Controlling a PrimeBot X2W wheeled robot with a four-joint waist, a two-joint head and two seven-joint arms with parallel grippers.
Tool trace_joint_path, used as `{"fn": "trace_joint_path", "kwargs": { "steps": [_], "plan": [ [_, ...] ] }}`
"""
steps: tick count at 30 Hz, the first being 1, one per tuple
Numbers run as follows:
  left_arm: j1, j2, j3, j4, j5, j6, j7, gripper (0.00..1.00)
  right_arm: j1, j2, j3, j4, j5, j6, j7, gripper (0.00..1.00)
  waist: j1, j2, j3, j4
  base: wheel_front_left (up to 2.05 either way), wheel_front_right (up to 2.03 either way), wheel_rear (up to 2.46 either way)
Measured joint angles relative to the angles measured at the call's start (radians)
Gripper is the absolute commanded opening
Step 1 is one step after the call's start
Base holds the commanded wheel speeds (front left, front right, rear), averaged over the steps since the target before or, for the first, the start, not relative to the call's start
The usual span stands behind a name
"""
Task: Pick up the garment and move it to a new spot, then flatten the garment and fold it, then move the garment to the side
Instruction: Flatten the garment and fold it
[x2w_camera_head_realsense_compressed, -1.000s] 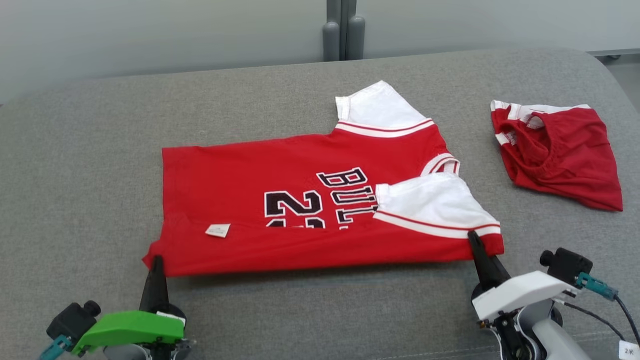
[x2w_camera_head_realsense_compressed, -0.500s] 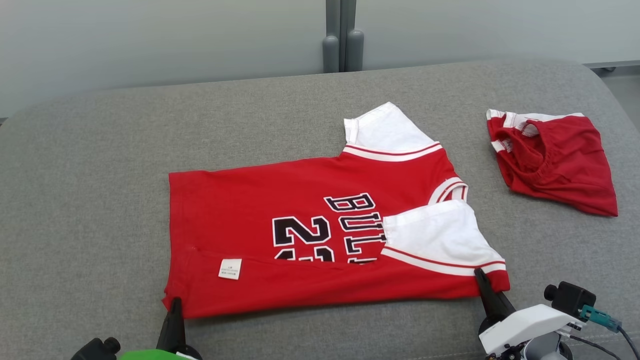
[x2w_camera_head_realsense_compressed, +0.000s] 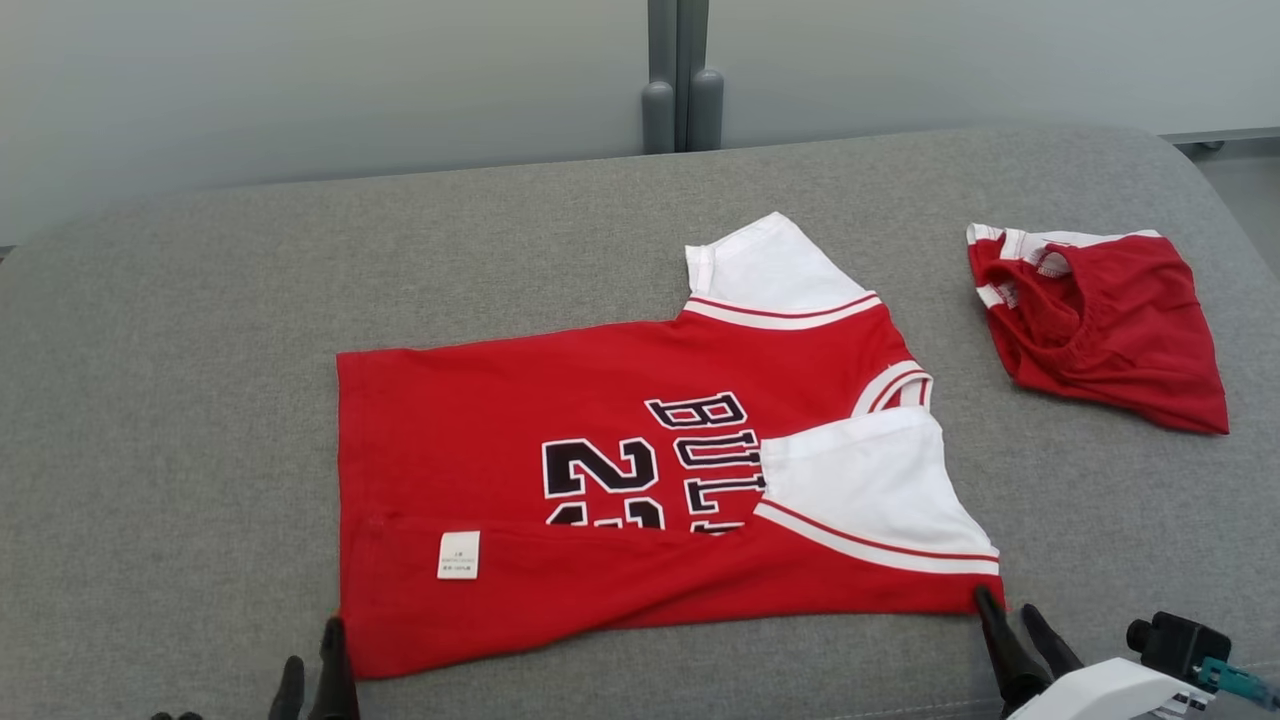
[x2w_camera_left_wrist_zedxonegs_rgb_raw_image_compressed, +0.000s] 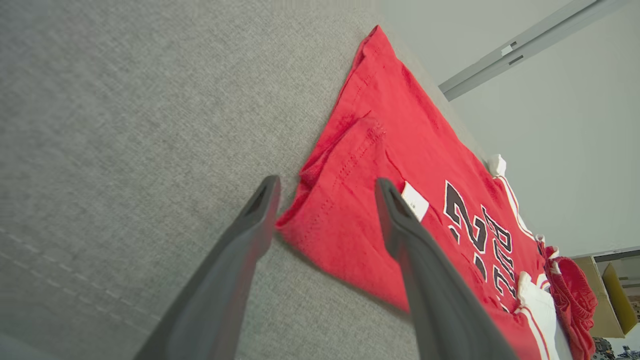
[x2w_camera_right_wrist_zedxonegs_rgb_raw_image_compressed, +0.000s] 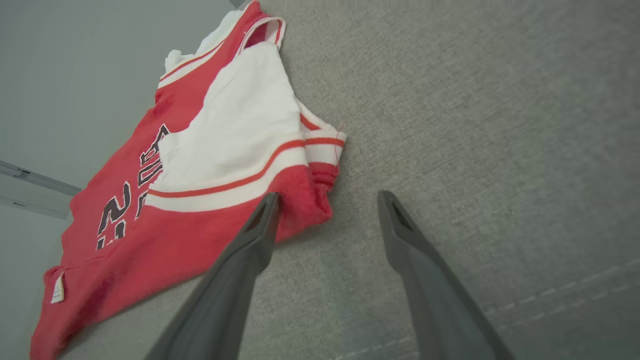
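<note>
The garment (x2w_camera_head_realsense_compressed: 560, 420) is a red jersey with white sleeves and black lettering, lying flat on the grey cushion (x2w_camera_head_realsense_compressed: 200, 400). Its near strip is folded up over the front, with a white label (x2w_camera_head_realsense_compressed: 459, 555) showing. My left gripper (x2w_camera_head_realsense_compressed: 312, 642) stands open at the jersey's near left corner; in the left wrist view that gripper (x2w_camera_left_wrist_zedxonegs_rgb_raw_image_compressed: 326, 182) straddles the corner of the jersey (x2w_camera_left_wrist_zedxonegs_rgb_raw_image_compressed: 400, 140) without pinching it. My right gripper (x2w_camera_head_realsense_compressed: 1005, 600) is open at the near right corner. Seen from the right wrist, this gripper (x2w_camera_right_wrist_zedxonegs_rgb_raw_image_compressed: 328, 195) has one finger against the jersey's (x2w_camera_right_wrist_zedxonegs_rgb_raw_image_compressed: 200, 225) hem.
Red shorts (x2w_camera_head_realsense_compressed: 1100, 330) with white trim lie crumpled at the far right of the cushion. A pale wall with a grey post (x2w_camera_head_realsense_compressed: 675, 90) stands behind. The cushion's front seam (x2w_camera_right_wrist_zedxonegs_rgb_raw_image_compressed: 500, 310) runs close under the grippers. Bare cushion spreads to the left.
Both grippers have gone from shut on the jersey's near edge to open, letting the corners drop onto the cushion. The head view has tilted, so both grippers show lower in it.
</note>
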Motion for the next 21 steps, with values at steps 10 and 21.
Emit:
{"fn": "trace_joint_path", "kwargs": {
  "steps": [10,21],
  "plan": [
    [-0.056,0.11,-0.002,-0.103,0.119,0.016,0.0,1.0,-0.047,-0.124,-0.042,-0.094,-0.073,-0.019,0.0,1.0,0.0,0.0,0.007,-0.001,0.0,0.0,0.0],
    [-0.389,0.153,-0.142,-0.095,0.233,0.039,0.168,1.0,-0.332,-0.226,0.004,-0.193,-0.173,-0.017,0.101,1.0,0.0,0.0,0.087,0.004,0.0,0.0,0.0]
  ]
}}
